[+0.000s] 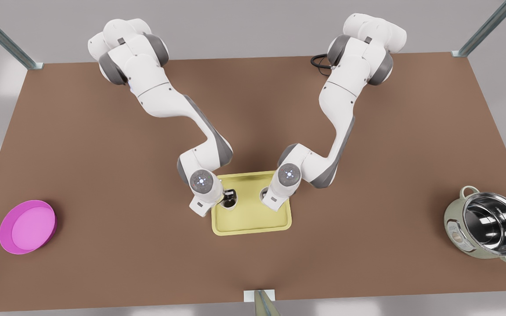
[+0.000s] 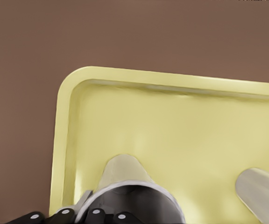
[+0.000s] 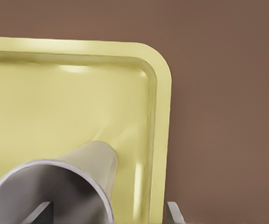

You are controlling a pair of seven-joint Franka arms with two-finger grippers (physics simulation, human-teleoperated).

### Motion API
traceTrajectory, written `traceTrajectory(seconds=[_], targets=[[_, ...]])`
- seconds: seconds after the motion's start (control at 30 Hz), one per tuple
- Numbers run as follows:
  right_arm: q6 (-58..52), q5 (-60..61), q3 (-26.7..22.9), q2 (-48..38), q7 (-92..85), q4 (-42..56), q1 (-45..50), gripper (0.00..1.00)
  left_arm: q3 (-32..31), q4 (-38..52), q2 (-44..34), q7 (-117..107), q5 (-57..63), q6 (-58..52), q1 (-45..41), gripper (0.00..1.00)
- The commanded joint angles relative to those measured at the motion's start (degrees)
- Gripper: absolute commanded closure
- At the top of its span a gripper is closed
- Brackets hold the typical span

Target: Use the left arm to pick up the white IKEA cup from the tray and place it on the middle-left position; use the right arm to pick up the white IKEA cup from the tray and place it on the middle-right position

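1. Front view: the tray (image 1: 253, 217) lies mid-surface (image 1: 147, 245), both arms lowered over it.
2. Left claw (image 1: 229, 196) straddles the rim of one white cup (image 1: 230, 202), one finger inside, clamped.
3. Right claw (image 3: 109, 211) likewise brackets the other cup (image 3: 74, 182), fingers apart.

Front view: high, off the arms, looking steeply down on the whole table (image 1: 103, 245). Both wrist views sit close above the tray (image 1: 253, 219), facing down at opposite corners: left wrist (image 2: 67, 140), right wrist (image 3: 160, 140). All three share the tray.
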Motion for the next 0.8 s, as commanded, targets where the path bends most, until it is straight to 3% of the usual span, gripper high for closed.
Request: traceTrajectory(seconds=[0.0, 0.07, 0.1, 0.17, 0.2, 0.33, 0.43, 0.63, 0.67, 0.7, 0.73, 0.77], targets=[[0.5, 0.2, 0.0, 0.3, 4.3, 0.0, 0.0, 0.16, 0.0, 0.0, -0.2, -4.0, -0.7, -0.3, 0.0, 0.83], [0.5, 0.2, 0.0, 0.4, 1.5, 0.1, -0.1, 0.28, 0.8, 0.6, -0.9, -3.8, 0.0, -3.2, 0.3, 0.86], [0.5, 0.2, 0.0, 0.5, 0.7, 0.1, -0.3, 0.41, 1.9, 0.6, -1.5, -3.7, 0.0, -3.9, 0.7, 0.86], [0.1, 0.3, 1.0, 0.5, 0.5, 0.2, -1.1, 0.86, 2.2, 0.9, -4.2, -2.6, 0.1, -6.1, 5.7, 0.86], [-0.3, 0.3, 2.3, 0.5, 0.4, 0.2, -1.8, 1.00, 2.1, 0.9, -6.6, -1.3, 0.0, -8.8, 9.2, 0.86], [-0.7, 2.6, 3.5, 0.3, 0.7, 0.4, -2.1, 1.00, 2.3, 0.8, -7.7, 19.0, 0.1, -9.0, 22.8, 0.86], [-7.1, 2.5, 3.1, -2.7, 0.3, 1.0, -3.6, 1.00, 2.3, 0.2, -6.3, 37.3, -0.5, -7.7, 25.9, 0.86], [-21.1, 2.3, 3.2, -10.7, -13.7, 1.1, -14.6, 1.00, 1.9, 0.3, -1.8, 36.8, -0.1, 2.4, 24.4, 0.86], [-22.1, 2.3, 3.2, -10.8, -17.1, 1.1, -16.7, 1.00, 1.9, 0.3, -1.8, 36.8, -0.3, 2.4, 24.5, 0.80], [-22.2, 1.9, 3.1, -10.8, -21.1, 1.1, -19.0, 1.00, 1.9, 0.2, -1.5, 37.4, -0.3, 3.5, 24.5, 0.53], [-22.2, 1.8, 3.1, -10.8, -25.2, 1.1, -21.5, 1.00, 1.8, 0.2, -1.4, 37.5, -0.4, 4.0, 24.5, 0.03], [-22.2, 1.7, 3.1, -10.6, -28.3, 1.1, -23.4, 1.00, 1.8, 0.2, -1.4, 37.5, -0.5, 4.0, 24.5, 0.00]])
